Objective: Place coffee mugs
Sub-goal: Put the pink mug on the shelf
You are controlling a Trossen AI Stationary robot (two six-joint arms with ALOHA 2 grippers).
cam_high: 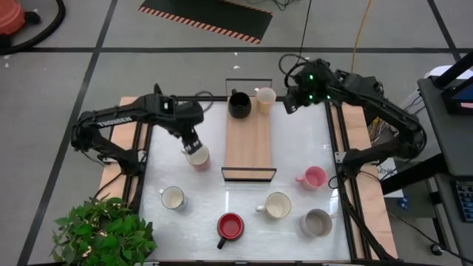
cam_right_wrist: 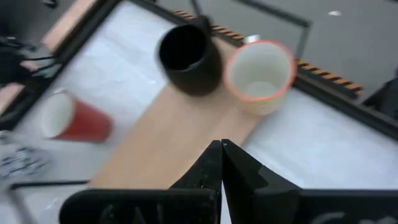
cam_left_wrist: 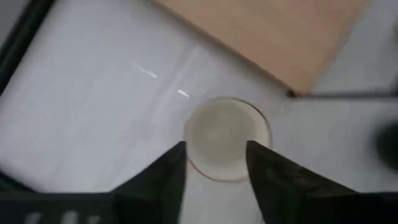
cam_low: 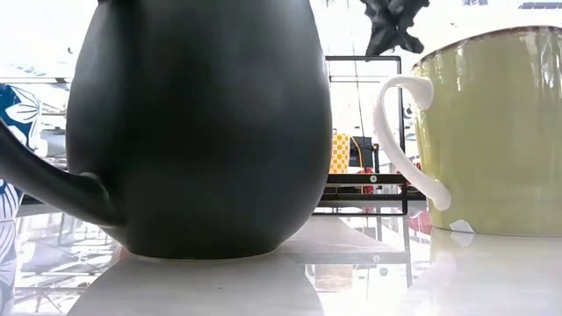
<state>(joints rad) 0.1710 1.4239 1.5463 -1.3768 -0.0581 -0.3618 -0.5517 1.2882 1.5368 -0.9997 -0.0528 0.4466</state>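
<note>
I take this step as the pickup of the mug left of the wooden tray: I want the left gripper lowered squarely over its rim before pinching. Its fingers are spread, with the mug directly below. The right gripper, pressed together and empty, hovers beside the black mug and orange-rimmed cream mug on the tray's far end.

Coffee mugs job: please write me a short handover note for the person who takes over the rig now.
Left gripper: open, fingers well above a pink-and-cream mug on the table, left of the tray.
Right gripper: shut, empty, beside the tray's far end.
Done: black mug and cream mug with orange rim stand on the tray.
Left: white mug, red mug, cream mug, grey mug, pink mug on the table.
</note>
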